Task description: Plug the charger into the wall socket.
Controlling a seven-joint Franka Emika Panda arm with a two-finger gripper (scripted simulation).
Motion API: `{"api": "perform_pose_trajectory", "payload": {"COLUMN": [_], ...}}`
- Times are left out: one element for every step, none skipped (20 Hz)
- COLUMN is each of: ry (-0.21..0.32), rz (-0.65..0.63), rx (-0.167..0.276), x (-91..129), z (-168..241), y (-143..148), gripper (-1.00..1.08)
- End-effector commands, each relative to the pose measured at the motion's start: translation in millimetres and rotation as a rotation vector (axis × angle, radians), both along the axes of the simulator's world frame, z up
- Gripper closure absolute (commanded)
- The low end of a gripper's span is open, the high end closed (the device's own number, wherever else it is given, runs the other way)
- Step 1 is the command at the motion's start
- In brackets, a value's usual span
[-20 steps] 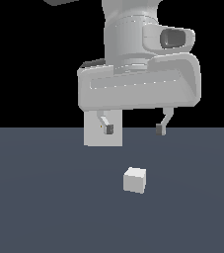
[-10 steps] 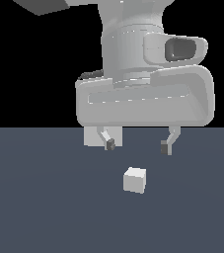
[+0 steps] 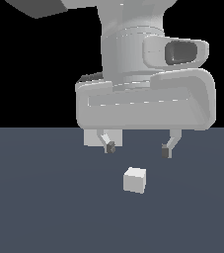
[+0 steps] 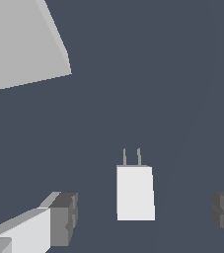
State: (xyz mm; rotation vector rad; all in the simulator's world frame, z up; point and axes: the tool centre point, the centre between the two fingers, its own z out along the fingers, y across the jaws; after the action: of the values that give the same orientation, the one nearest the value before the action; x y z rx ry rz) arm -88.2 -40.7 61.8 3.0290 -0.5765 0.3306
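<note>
Two prongs (image 4: 131,157) on the charger (image 3: 134,180) show only in the wrist view. It lies on the bench (image 3: 39,207), below the pincer (image 3: 138,149), whose fingers are spread apart. Most of the wall socket (image 3: 94,137) hides behind the hand; its dots cannot be seen.

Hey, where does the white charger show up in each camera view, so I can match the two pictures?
Exterior view: the charger lies on the dark floor, below the open pincer and a bit right of centre.
Wrist view: the charger sits low and near centre, between the two pincer fingers, its two prongs pointing up the picture.
Shared landmark: the light-grey wall socket, mostly hidden behind the pincer outside, fills a corner on the wrist.
</note>
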Motion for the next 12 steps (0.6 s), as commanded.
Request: {"api": "perform_pose_trajectory", "payload": {"ry": [0.000,0.000,0.000,0.000,0.001,0.001,0.001,0.001,0.000,0.000,0.000,0.000], "rz": [0.000,0.000,0.000,0.000,0.000,0.000,0.000,0.000,0.000,0.000,0.000,0.000], "rx": [0.000,0.000,0.000,0.000,0.001,0.001,0.001,0.001,0.001,0.001,0.001,0.001], "x": [0,0,0,0,0,-1,-1,-1,-1,-1,-1,-1], "z": [-2,-4,-6,-9,-13,-16,-21,-26,-30,-35,-38,-41], "y": [0,0,0,0,0,0,0,0,0,0,0,0], "gripper": [-0.92,-0.92,-0.92,-0.92,-0.92,-0.92,-0.92,-0.92,-0.92,-0.92,-0.92,-0.92]}}
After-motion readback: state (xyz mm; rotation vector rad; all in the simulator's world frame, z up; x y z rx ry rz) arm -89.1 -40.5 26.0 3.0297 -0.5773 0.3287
